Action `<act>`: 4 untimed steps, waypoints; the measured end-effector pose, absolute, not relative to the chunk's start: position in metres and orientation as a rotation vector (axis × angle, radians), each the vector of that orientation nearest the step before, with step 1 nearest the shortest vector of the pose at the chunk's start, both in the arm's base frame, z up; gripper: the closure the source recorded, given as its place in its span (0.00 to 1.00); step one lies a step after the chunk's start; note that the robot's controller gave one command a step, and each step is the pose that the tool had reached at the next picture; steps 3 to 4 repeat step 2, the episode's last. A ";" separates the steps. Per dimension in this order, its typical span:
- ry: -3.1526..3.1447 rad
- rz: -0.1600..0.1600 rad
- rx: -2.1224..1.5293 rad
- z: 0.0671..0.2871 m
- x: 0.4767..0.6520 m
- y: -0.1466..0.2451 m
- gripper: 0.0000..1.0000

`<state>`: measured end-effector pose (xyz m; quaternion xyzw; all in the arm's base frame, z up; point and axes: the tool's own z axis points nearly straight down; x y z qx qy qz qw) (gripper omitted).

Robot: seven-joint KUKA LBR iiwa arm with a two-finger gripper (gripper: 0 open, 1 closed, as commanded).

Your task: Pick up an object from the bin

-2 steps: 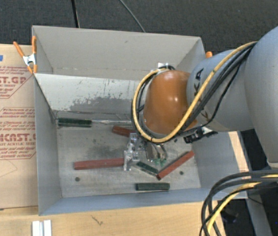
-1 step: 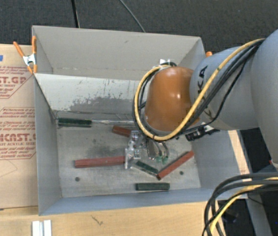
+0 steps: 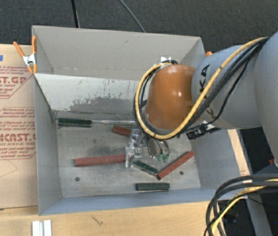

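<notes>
My gripper (image 3: 135, 151) hangs low in the middle of the bin, its silvery end just over the floor. Its tip is at the right end of a long red stick (image 3: 98, 161) that lies flat and points left. A short dark green stick (image 3: 145, 168) lies slanted right below the gripper, touching a red stick (image 3: 176, 164) that slants up to the right. Just behind the gripper, a short red piece (image 3: 121, 130) is partly hidden by the arm.
A dark green stick (image 3: 74, 123) lies along the back wall at the left. Another dark stick (image 3: 152, 186) lies by the front wall. The arm's orange cover and yellow cables hang over the bin's right half.
</notes>
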<state>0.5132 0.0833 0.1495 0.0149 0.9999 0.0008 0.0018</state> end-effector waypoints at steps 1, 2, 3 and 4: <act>3.138 0.002 0.047 0.153 0.513 0.083 1.00; 3.143 0.001 0.047 0.159 0.512 0.083 1.00; 3.143 0.001 0.047 0.159 0.512 0.083 1.00; 3.143 0.001 0.047 0.159 0.512 0.083 1.00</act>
